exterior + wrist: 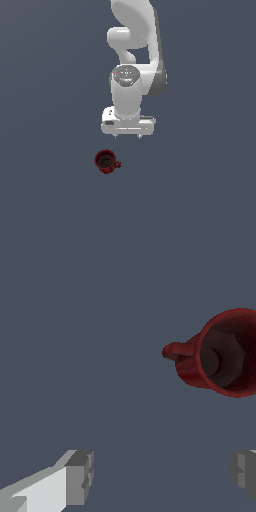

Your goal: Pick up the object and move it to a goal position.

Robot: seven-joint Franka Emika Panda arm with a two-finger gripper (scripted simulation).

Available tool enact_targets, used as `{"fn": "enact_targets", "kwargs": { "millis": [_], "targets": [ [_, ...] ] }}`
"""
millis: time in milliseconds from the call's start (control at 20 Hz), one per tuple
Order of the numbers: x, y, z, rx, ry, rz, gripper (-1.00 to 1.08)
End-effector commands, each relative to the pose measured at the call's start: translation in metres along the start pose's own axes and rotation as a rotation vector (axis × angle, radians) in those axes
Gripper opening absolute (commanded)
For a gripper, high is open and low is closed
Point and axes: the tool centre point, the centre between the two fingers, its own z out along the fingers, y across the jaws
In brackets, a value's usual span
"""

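The object is a small dark red mug (105, 161) with a dark interior and a loop handle pointing toward the exterior view's right. It stands upright on the flat grey surface (50, 200). The mug also shows in the wrist view (220, 356), partly cut off at the frame edge, handle toward the frame's middle. My gripper (128, 136) hangs from the white arm above the surface, beside the mug and toward the exterior view's upper right of it. Its jaws are spread wide and empty in the wrist view (162, 476); the mug is not between the fingertips (80, 476).
The white arm (135, 60) rises behind the gripper at the exterior view's top centre. Nothing else shows on the grey surface.
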Motion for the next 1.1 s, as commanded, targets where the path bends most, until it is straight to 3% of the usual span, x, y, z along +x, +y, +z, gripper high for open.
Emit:
{"fn": "enact_targets", "kwargs": {
  "millis": [0,600,1050],
  "targets": [
    [0.000,0.000,0.000,0.000,0.000,0.000,0.68],
    [0.008,-0.001,-0.009,0.005,0.016,0.002,0.68],
    [0.037,0.017,0.008,-0.011,0.027,0.035,0.68]
  ]
}}
